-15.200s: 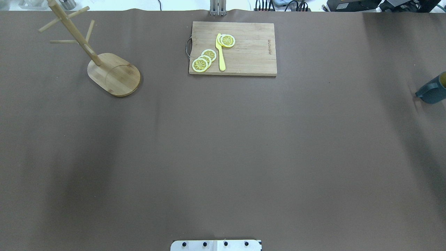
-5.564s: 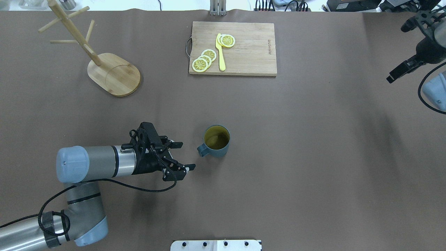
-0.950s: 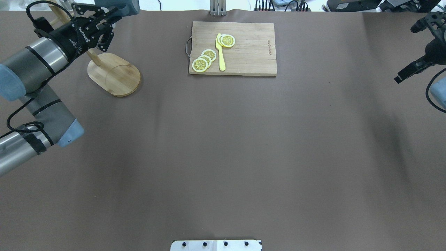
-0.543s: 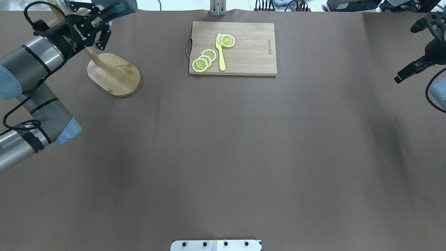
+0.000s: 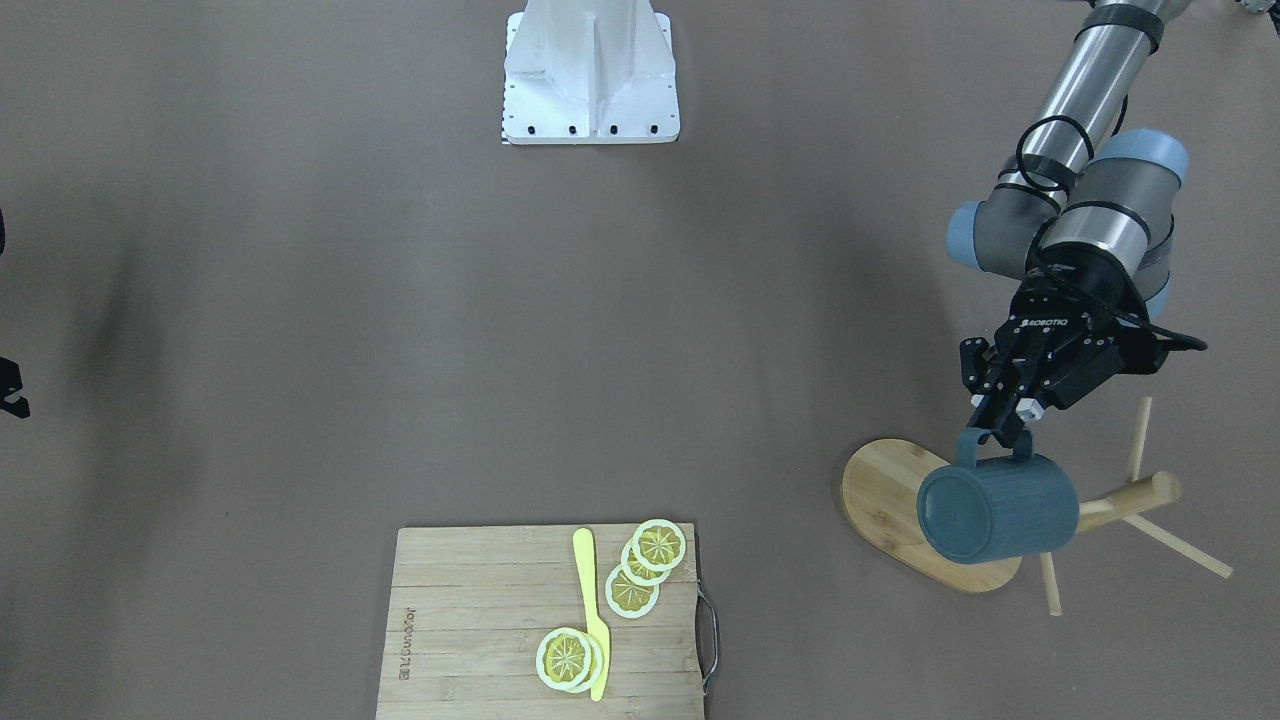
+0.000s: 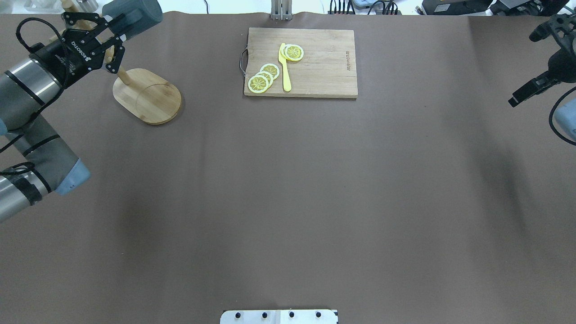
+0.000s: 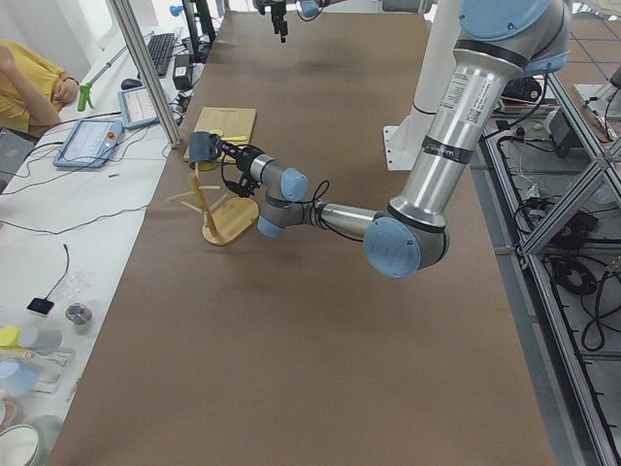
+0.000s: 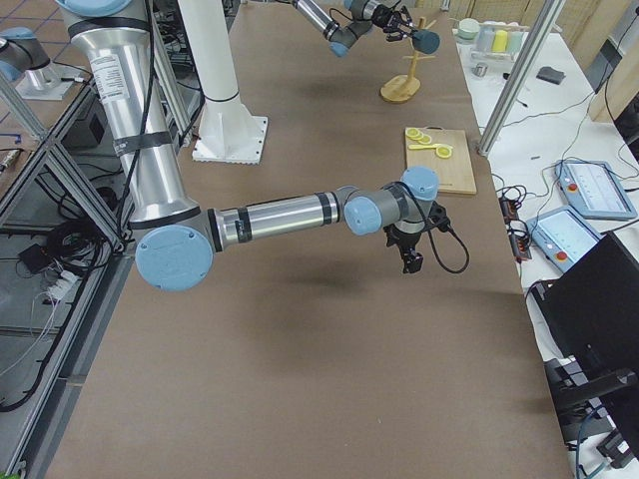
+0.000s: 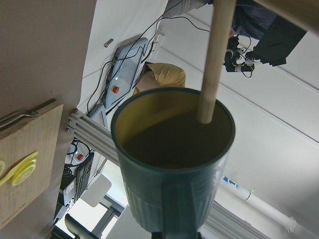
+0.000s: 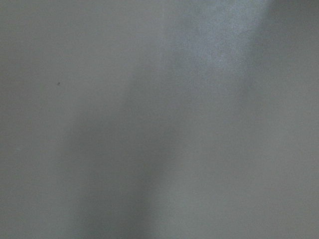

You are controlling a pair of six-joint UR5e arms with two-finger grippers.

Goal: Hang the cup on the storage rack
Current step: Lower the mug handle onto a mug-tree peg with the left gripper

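My left gripper (image 5: pixel 1003 432) is shut on the loop handle of the dark teal ribbed cup (image 5: pixel 997 518) and holds it on its side in the air, over the storage rack's oval bamboo base (image 5: pixel 880 495). The cup's bottom faces the front camera and its mouth points at the post (image 5: pixel 1130 497). In the left wrist view a thin peg (image 9: pixel 214 59) crosses the cup's yellow-olive mouth (image 9: pixel 174 144); I cannot tell whether its tip is inside. From overhead the cup (image 6: pixel 132 15) is at the far left next to the left gripper (image 6: pixel 110 36). My right gripper (image 6: pixel 517 96) hangs at the right edge, empty; its jaws are wide open.
A rectangular cutting board (image 6: pixel 315 76) with lemon slices (image 6: pixel 263 76) and a yellow knife (image 6: pixel 284 67) lies at the back middle of the brown table. The rack's other pegs (image 5: pixel 1185 545) stick out around the cup. An operator sits beyond the far edge (image 7: pixel 29 92).
My left gripper has carried the cup to the left over the last second, closer to the top of the rack. The right arm moved earlier but is still now.
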